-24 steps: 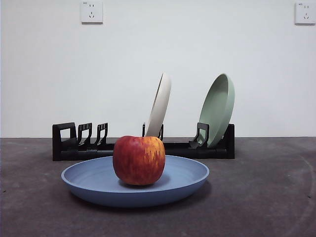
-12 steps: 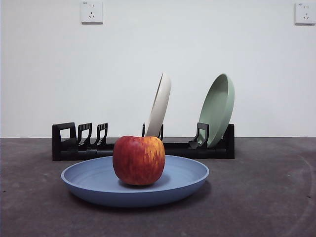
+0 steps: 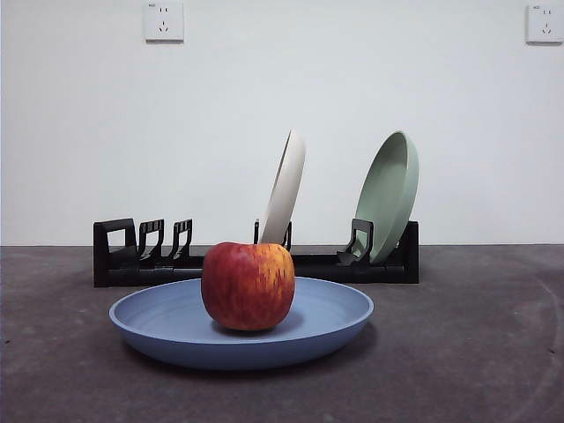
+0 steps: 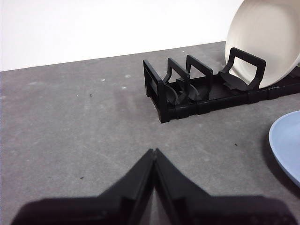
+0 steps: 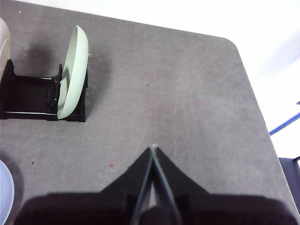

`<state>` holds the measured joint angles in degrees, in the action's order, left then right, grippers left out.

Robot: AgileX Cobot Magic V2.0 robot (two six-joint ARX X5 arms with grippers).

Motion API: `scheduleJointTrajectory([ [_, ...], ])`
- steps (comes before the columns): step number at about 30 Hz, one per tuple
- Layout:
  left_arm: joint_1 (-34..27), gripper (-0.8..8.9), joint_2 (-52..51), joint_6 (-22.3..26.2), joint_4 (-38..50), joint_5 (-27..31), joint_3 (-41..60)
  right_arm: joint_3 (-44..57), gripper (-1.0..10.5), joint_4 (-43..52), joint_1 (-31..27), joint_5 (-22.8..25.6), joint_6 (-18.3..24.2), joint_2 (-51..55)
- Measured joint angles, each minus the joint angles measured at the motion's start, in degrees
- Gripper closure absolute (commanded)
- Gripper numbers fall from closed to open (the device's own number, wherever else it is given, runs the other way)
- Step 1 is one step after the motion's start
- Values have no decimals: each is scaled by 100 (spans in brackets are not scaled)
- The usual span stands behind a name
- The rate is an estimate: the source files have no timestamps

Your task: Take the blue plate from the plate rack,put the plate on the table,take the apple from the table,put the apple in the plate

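Observation:
The red apple [image 3: 248,285] sits in the middle of the blue plate [image 3: 330,319], which lies flat on the dark grey table [image 3: 467,352] in front of the black plate rack [image 3: 141,260]. The plate's edge also shows in the left wrist view [image 4: 288,147] and the right wrist view [image 5: 4,190]. My left gripper [image 4: 153,152] is shut and empty above the bare table, apart from the rack [image 4: 187,91]. My right gripper [image 5: 153,148] is shut and empty above the table, away from the rack [image 5: 28,96]. Neither gripper shows in the front view.
A cream-white plate [image 3: 284,187] and a pale green plate [image 3: 388,194] stand upright in the rack. The table's rounded far corner and edge [image 5: 229,44] show in the right wrist view. Two wall sockets [image 3: 164,21] sit on the white wall behind.

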<state>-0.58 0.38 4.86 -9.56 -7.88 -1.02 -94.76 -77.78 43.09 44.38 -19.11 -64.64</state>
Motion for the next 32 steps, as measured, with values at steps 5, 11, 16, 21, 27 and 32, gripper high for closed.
scheduleJointTrajectory([
  [5,-2,817,2,0,0,0,0,0,944,2,0,0,0,0],
  [11,-2,817,2,0,0,0,0,0,944,2,0,2,0,0],
  [16,0,817,2,0,0,0,0,0,944,2,-24,2,0,2],
  [21,-2,817,2,0,0,0,0,0,944,2,-372,2,63,79],
  [27,-2,817,2,0,2,-2,0,682,944,1137,-1543,-22,-7,623],
  [32,-2,817,2,0,2,-2,0,2769,945,3790,-2741,-905,-116,1853],
])
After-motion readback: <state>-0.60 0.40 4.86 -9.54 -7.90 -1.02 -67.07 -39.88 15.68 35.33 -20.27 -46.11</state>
